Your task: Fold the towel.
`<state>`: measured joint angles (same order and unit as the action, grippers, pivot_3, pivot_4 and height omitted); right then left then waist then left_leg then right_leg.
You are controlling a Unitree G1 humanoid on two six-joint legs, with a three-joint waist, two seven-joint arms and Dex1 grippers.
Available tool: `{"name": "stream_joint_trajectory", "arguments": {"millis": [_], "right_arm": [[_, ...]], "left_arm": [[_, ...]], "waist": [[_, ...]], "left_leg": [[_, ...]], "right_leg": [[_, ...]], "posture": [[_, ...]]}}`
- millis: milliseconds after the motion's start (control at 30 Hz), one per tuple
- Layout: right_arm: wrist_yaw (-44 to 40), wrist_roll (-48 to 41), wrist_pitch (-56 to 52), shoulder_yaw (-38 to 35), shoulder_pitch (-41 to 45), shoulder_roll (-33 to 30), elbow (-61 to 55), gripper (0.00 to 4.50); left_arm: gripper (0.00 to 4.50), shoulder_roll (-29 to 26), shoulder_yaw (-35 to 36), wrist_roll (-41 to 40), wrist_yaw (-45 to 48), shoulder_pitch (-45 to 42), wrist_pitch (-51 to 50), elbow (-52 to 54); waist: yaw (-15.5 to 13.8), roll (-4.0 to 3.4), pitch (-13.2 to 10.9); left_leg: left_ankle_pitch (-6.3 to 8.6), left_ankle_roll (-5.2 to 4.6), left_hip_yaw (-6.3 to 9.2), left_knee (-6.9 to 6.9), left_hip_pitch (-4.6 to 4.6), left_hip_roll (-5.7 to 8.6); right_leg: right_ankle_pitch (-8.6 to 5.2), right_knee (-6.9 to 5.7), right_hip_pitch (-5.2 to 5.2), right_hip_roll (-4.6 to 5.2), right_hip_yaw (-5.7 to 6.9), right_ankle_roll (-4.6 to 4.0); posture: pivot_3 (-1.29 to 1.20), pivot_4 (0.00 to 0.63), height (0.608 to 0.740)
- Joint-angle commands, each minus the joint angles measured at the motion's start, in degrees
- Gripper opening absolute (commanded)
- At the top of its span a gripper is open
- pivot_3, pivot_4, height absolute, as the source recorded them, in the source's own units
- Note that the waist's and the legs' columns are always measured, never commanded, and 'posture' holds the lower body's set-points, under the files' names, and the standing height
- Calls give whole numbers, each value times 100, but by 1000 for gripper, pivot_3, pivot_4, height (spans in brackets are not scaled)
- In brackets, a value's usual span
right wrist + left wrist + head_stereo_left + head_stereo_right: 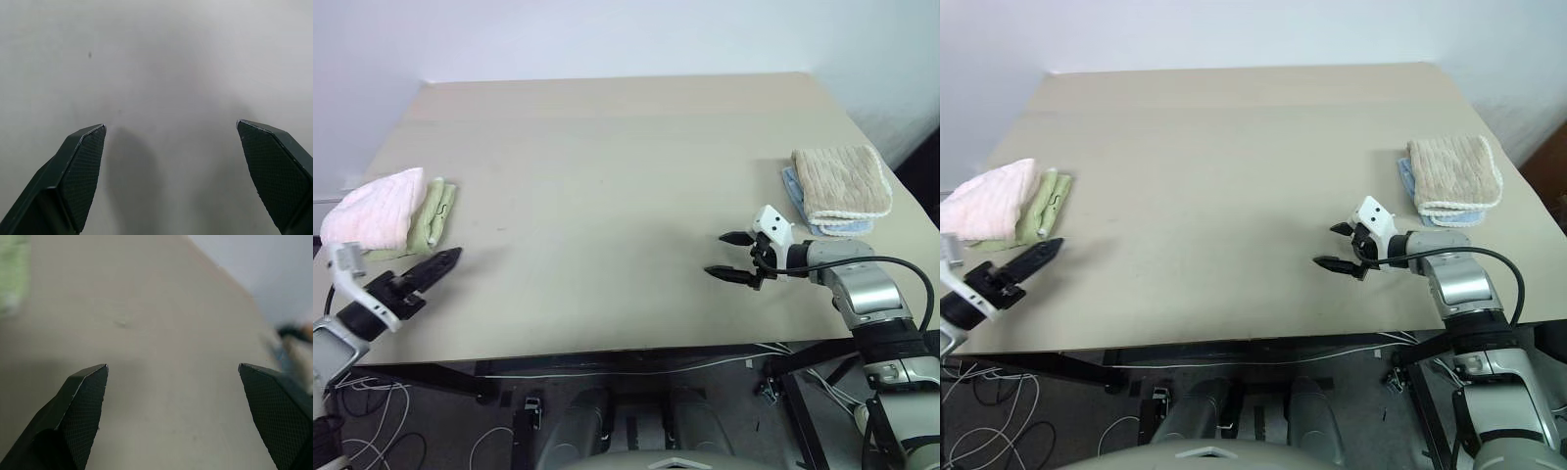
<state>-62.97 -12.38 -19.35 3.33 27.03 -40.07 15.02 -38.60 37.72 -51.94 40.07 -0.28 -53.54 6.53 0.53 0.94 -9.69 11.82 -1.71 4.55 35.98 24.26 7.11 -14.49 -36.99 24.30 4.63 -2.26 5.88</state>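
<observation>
Both grippers stand with their black fingers spread apart and hold nothing. Left gripper (445, 259) hovers over the table's (607, 176) left edge near the front corner, just in front of the towel (377, 209). That pale pink towel lies folded in a soft bundle at the left edge of the table, resting on top of a light green towel (434, 212) whose folded side shows beside it, toward the table's middle. Right gripper (726, 255) hangs above the bare tabletop toward the front right, its fingers pointing at the table's middle, well apart from the pink towel. Near the right edge a beige ribbed towel (840, 180) with a whitish border lies folded on a light blue cloth (797, 196), of which only a strip shows beneath it.
</observation>
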Motion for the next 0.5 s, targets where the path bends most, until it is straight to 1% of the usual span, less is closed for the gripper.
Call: {"name": "stream_joint_trajectory", "arguments": {"millis": [33,100,200,267,367,467,500], "right_arm": [[44,-135,69,-234,85,-26,-138,4500],[128,-221,106,-366,53,20,-208,4500],[321,-491,201,-681,-29,205,-469,4500],[295,-755,23,-885,-135,211,-692,4500],[286,-909,-188,-971,-250,141,-853,4500],[210,-1141,-524,-988,-288,130,-1040,4500],[223,-1192,-640,-951,-281,155,-1128,4500]], "left_arm": [[4476,-181,-757,556,394,-54,767,666],[4476,-116,-1221,895,528,-320,1343,910],[4476,64,-1610,1119,721,-690,1990,996],[4476,270,-2048,1281,833,-956,2316,1059],[4476,353,-2690,1870,1155,-1119,3045,987],[4476,423,-2983,2036,1505,-1202,3533,802],[4476,417,-2971,2021,1588,-1219,3614,706]], "waist": [[7,-1,0],[7,-2,-1],[0,-3,-1],[1,-5,-1],[7,-7,-1],[21,-8,-2],[16,-10,-3]], "left_leg": [[0,0,-1,0,0,0],[0,0,-2,-1,0,0],[0,0,-2,-3,4,0],[0,0,-2,-4,5,0],[0,0,-2,-6,5,1],[0,-1,-3,-12,5,0],[0,-1,-2,-14,5,-1]], "right_leg": [[0,0,0,0,-1,0],[0,5,0,0,-1,-1],[1,8,4,-1,0,1],[1,8,5,-2,0,2],[10,16,3,-2,0,19],[10,19,5,-3,-1,18],[10,19,6,-4,-2,17]], "posture": [[0,150,740],[0,150,740],[0,150,740],[0,150,740],[0,150,740],[0,150,740],[0,150,740]]}}
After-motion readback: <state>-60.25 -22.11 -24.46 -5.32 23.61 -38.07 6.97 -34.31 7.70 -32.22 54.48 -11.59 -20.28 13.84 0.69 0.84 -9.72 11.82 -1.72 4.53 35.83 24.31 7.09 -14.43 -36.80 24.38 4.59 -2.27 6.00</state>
